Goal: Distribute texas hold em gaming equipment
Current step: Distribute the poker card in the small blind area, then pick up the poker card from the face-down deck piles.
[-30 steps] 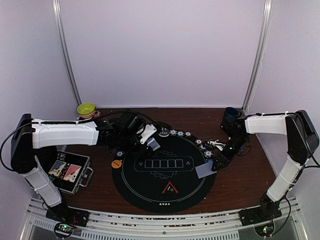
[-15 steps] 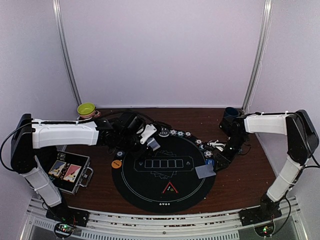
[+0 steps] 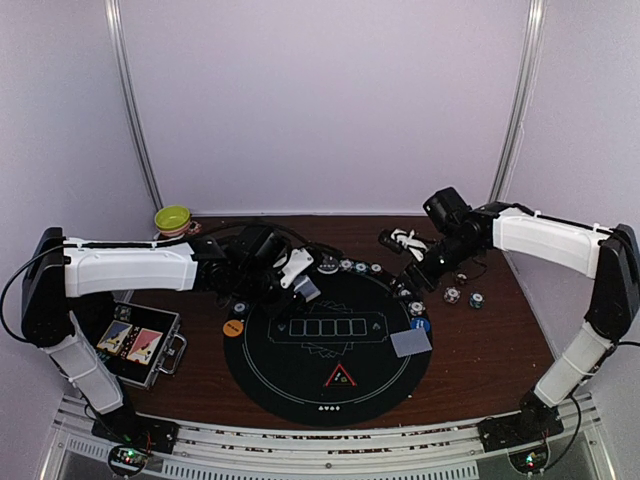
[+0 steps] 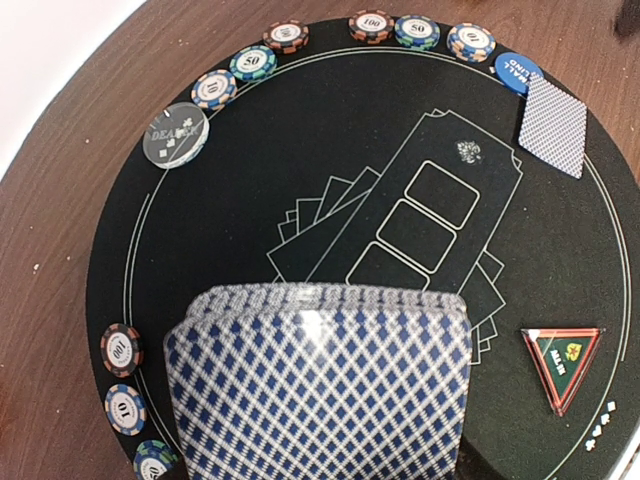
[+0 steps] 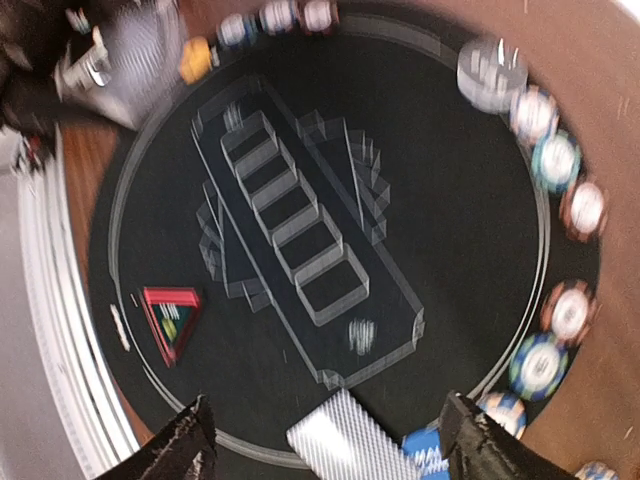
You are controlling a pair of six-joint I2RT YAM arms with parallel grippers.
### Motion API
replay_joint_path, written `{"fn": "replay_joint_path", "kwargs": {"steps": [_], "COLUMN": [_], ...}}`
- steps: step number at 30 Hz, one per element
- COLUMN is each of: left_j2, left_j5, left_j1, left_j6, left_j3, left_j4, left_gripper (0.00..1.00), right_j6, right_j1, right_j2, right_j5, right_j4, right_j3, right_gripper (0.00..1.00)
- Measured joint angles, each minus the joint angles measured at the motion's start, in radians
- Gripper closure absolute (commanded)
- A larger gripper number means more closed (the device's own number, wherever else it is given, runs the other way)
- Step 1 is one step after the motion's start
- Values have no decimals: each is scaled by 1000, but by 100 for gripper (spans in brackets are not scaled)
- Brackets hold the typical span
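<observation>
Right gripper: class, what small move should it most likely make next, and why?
Probably swing the right gripper, open and empty, across to the stack of blue-patterned playing cards held in the left gripper, to take another card. Only one face-down card lies on the round black mat, beside the blue disc button.
</observation>
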Motion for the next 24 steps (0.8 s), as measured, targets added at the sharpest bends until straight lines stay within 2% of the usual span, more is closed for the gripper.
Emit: {"fn": "replay_joint_path", "kwargs": {"steps": [5, 10, 16, 24], "left_j2": [0, 0, 0, 0], "left_j5": [3, 7, 29, 53], "left_j1": [0, 0, 0, 0], "left_j6": [1, 12, 29, 35], "left_j3": [0, 0, 0, 0], "left_j4": [0, 1, 3, 5], "left_gripper": [46, 45, 42, 42], "right_j6": [139, 318, 511, 649], "right_j1": [0, 3, 27, 101], "right_j2": [25, 123, 212, 286], "right_j5": [-124, -257, -341, -412], "right_j4": [135, 288, 473, 616], "right_j3": [93, 121, 120, 120], "right_gripper": [20, 20, 21, 24]}}
